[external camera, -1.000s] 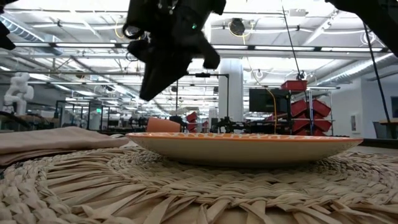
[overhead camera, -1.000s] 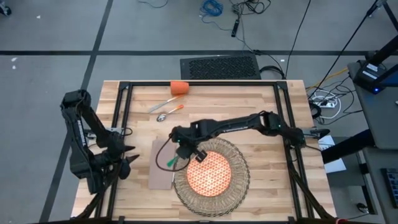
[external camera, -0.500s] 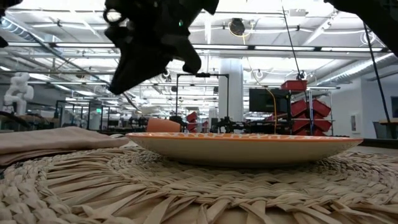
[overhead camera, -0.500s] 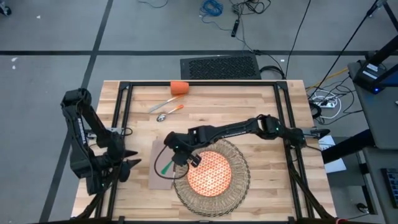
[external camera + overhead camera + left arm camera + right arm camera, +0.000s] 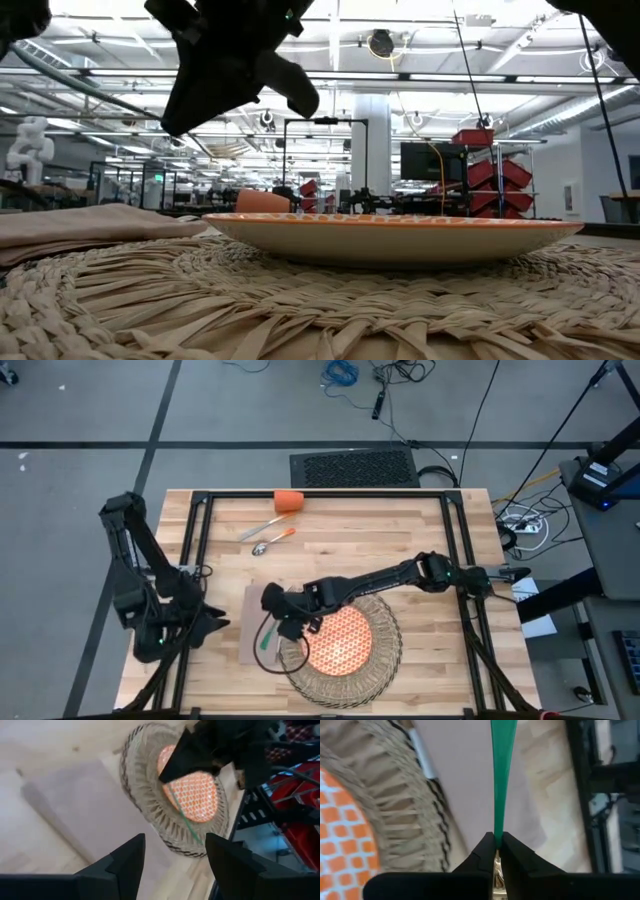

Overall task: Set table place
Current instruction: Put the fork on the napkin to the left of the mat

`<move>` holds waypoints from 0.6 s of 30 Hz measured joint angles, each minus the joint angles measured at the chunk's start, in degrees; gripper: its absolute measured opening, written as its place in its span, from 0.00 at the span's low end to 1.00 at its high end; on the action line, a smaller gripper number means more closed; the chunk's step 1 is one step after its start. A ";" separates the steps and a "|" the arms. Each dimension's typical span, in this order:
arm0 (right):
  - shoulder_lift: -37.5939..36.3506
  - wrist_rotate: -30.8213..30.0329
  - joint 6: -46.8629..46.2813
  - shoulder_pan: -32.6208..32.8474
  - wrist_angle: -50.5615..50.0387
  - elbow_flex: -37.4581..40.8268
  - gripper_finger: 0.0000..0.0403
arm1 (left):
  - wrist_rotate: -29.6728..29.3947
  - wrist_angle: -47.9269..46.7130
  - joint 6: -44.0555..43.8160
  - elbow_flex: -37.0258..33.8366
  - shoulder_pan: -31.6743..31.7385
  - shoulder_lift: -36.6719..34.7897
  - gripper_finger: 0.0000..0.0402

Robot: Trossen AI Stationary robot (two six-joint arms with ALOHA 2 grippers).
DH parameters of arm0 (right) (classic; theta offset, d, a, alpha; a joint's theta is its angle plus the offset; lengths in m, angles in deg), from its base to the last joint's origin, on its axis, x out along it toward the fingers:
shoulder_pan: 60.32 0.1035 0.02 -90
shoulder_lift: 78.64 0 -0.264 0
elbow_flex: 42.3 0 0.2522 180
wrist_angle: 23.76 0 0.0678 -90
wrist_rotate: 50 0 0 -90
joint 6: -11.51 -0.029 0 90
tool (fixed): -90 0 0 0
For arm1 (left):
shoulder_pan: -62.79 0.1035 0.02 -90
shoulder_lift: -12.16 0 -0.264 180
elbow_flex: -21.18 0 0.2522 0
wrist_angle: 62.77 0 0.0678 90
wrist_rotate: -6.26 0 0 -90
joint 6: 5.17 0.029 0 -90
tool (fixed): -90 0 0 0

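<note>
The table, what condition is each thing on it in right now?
Fork: gripped at its metal end by the right pincer, green handle out over the napkin.
Napkin: flat beside the placemat.
Plate: centred on the wicker placemat.
Cup: on its side at the far edge.
Knife and spoon: lying loose near the cup.
Left pincer: open, empty.
</note>
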 joint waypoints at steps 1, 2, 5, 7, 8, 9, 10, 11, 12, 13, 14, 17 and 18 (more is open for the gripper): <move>0.00 -0.46 0.32 -0.01 0.49 0.00 0.00 | 1.46 1.63 0.63 -0.91 1.08 -0.72 0.48; 0.00 -0.94 0.46 -0.01 0.94 0.00 0.00 | 2.91 4.19 1.80 -2.25 2.34 -1.65 0.48; 0.00 -1.63 1.06 -0.03 1.03 0.00 0.00 | 6.99 15.88 7.92 -7.18 6.67 -4.84 0.48; 0.00 -1.88 1.04 -0.03 1.07 0.00 0.00 | 8.71 23.75 12.48 -10.81 9.65 -6.96 0.48; 0.00 -2.43 1.02 -0.03 1.05 0.00 0.00 | 8.97 26.24 14.08 -12.15 11.10 -7.85 0.48; 0.00 -2.84 1.02 0.05 0.94 0.00 0.00 | 9.46 28.30 15.40 -13.13 12.67 -8.51 0.48; 0.00 -2.97 1.02 0.09 0.87 0.00 0.00 | 10.34 29.60 16.49 -13.97 14.32 -8.93 0.48; 0.00 -3.03 0.94 0.22 0.87 0.00 0.00 | 12.36 30.49 17.31 -14.86 16.05 -9.31 0.48; 0.00 -3.13 0.94 0.32 0.89 0.00 0.00 | 14.55 31.52 17.95 -15.82 17.76 -9.50 0.48; 0.00 -3.65 1.26 0.47 0.87 0.00 0.00 | 17.13 33.56 18.29 -16.87 19.64 -9.45 0.48; 0.00 -4.56 1.68 0.73 0.87 0.00 0.00 | 19.41 35.87 19.16 -17.88 21.37 -9.30 0.48; 0.00 -5.82 2.75 1.17 0.90 0.00 0.00 | 24.80 45.49 23.49 -21.05 26.55 -9.25 0.48; 0.00 -5.81 2.75 1.22 0.95 0.00 0.00 | 26.26 47.85 24.88 -21.65 28.19 -9.05 0.48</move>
